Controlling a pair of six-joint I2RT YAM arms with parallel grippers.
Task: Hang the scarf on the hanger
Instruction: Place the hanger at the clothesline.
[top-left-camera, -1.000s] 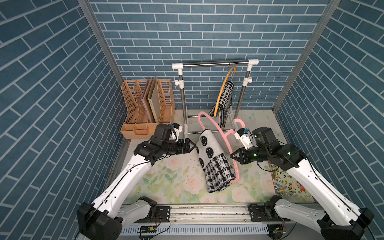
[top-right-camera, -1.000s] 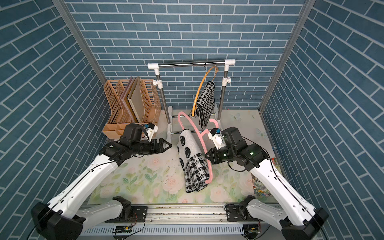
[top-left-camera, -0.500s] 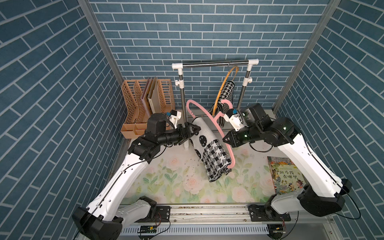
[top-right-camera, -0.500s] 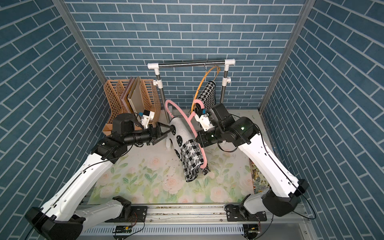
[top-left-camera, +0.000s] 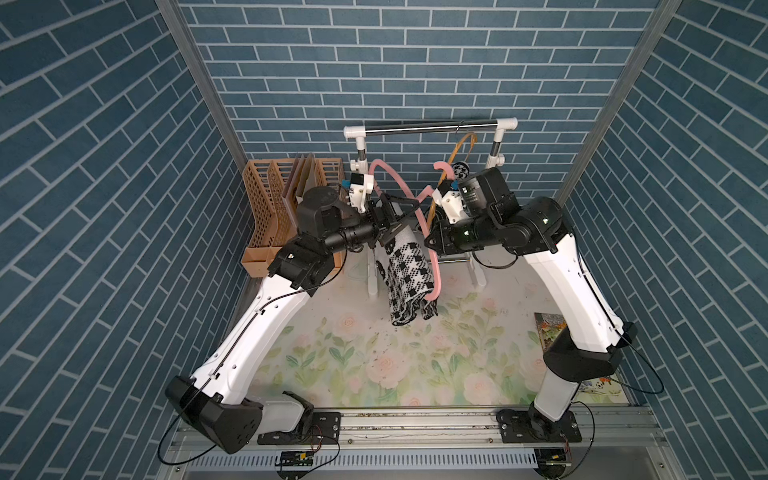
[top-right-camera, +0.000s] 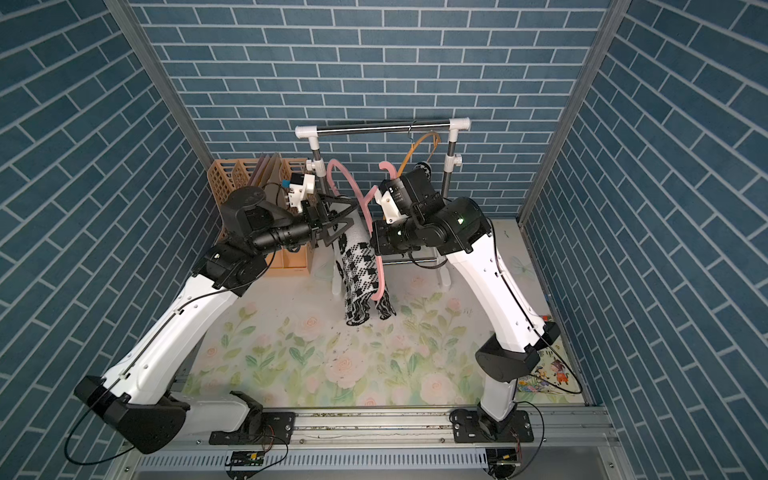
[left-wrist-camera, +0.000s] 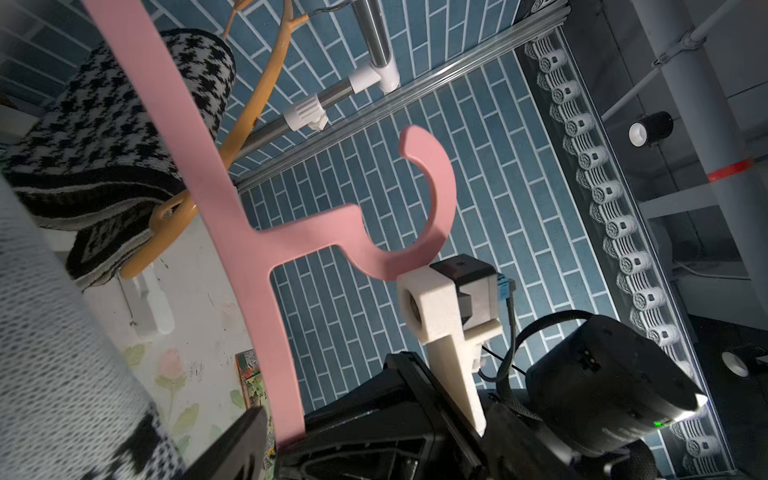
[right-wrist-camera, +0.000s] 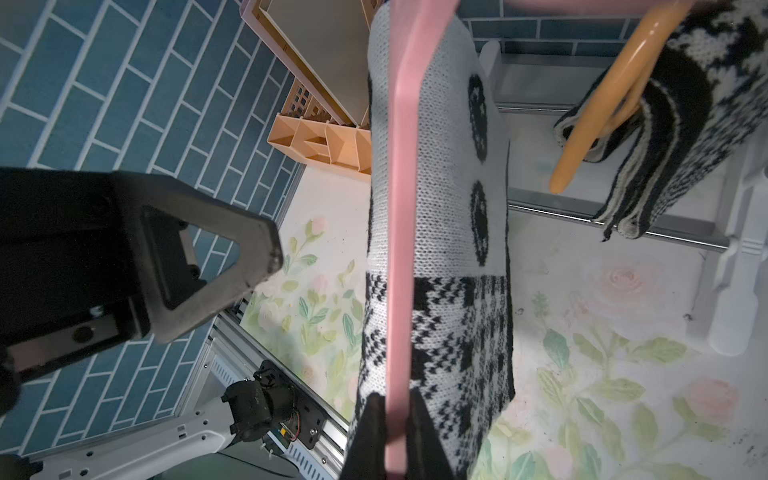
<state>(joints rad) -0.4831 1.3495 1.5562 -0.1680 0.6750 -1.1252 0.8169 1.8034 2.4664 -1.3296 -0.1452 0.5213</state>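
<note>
My right gripper (right-wrist-camera: 397, 419) stays clamped on the pink hanger (top-left-camera: 434, 266), now raised from low over the mat (top-left-camera: 374, 353) to near the rail (top-left-camera: 432, 126), with the scarf (top-left-camera: 407, 274) draped over it. My left gripper (top-left-camera: 415, 214) has followed, jaws spread wide beside the scarf, empty.

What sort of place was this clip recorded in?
Most likely a lab robot cell dressed as a closet corner: brick-print wall panels framed in metal, an aluminium base rail along the front edge, and a small clothes rack standing on a floral mat.
</note>
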